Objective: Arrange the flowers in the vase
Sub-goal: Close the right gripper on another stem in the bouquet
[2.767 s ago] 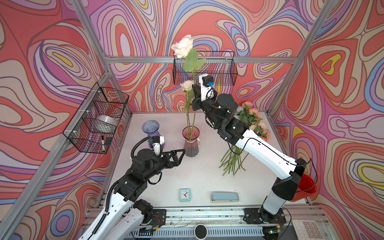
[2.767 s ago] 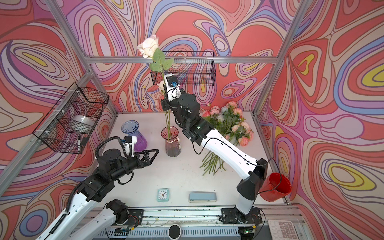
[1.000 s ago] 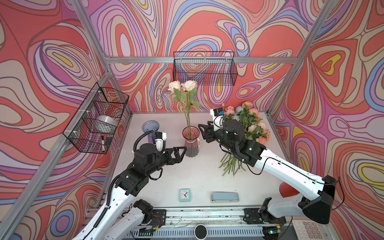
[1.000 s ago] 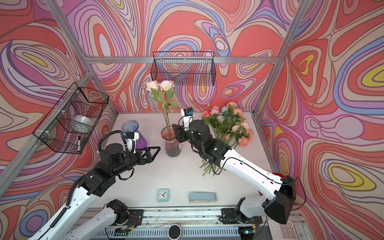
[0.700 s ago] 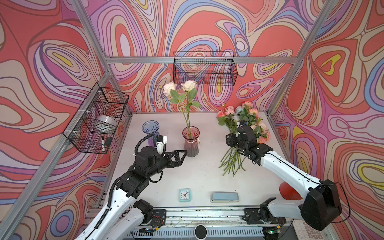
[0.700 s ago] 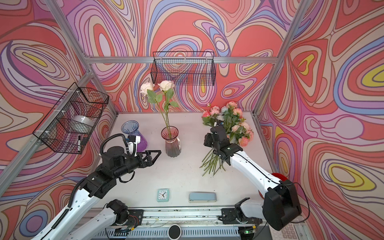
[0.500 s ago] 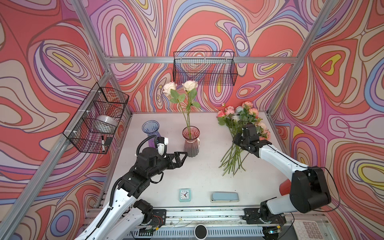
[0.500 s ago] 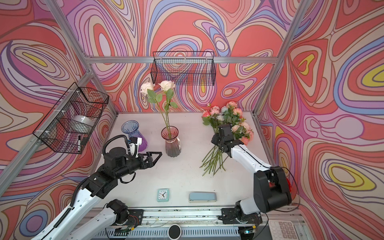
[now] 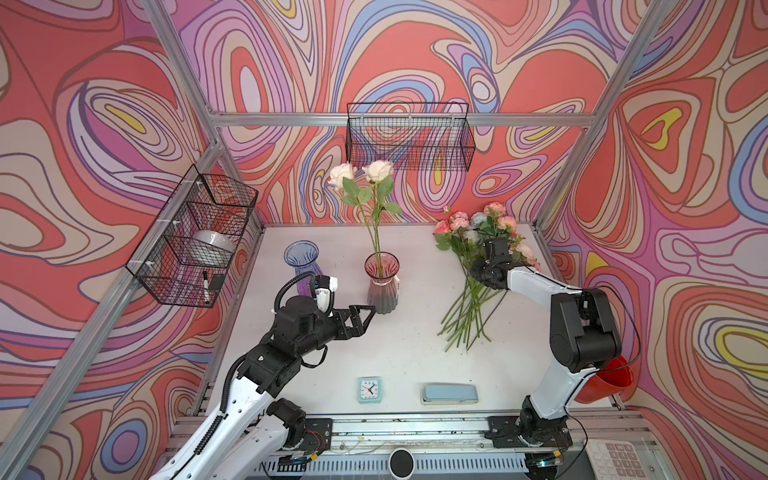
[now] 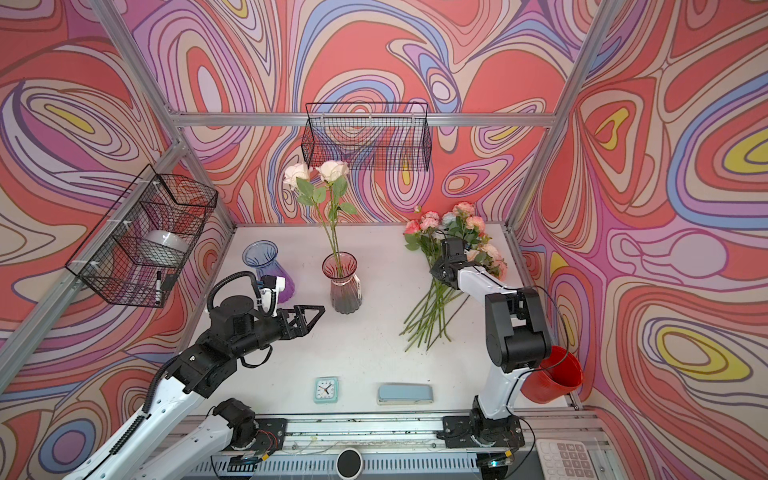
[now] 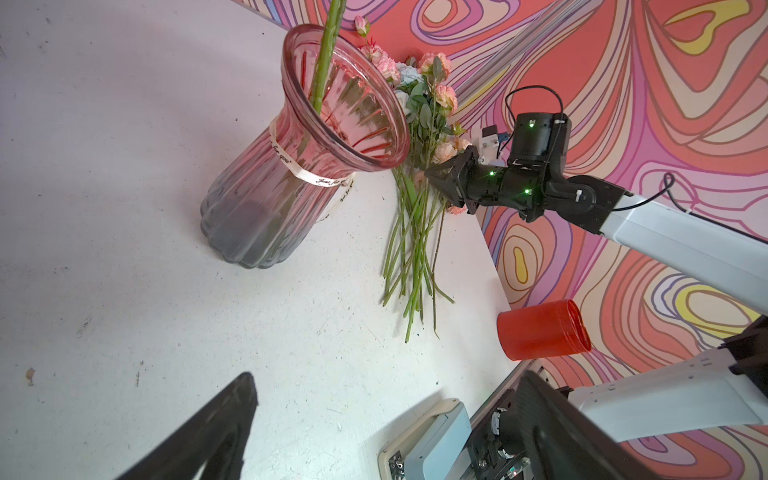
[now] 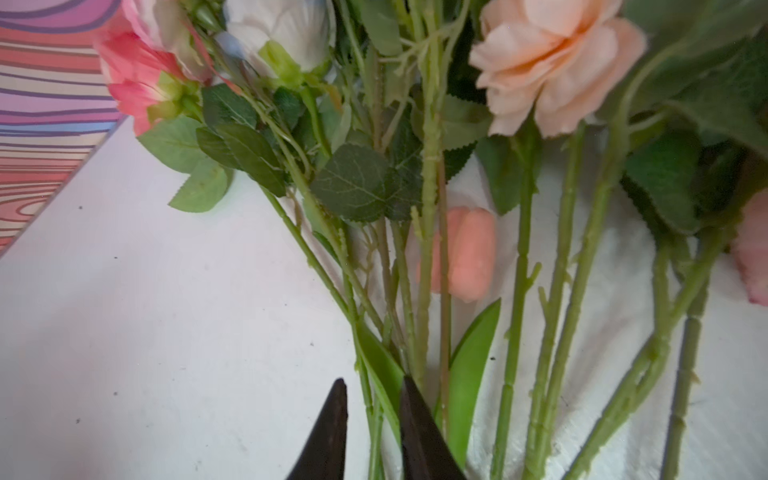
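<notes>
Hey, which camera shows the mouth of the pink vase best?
The left wrist view: the pink vase sits close up, its rim and a green stem inside plain to see. Both top views show it whole but small, with two roses standing in it. The right wrist view misses it.

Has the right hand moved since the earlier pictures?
Yes. The right hand went from above the pink vase rightward and down to the flowers lying on the table.

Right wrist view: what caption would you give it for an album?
Right gripper straddles one thin green stem among the flowers lying on the white table.
</notes>
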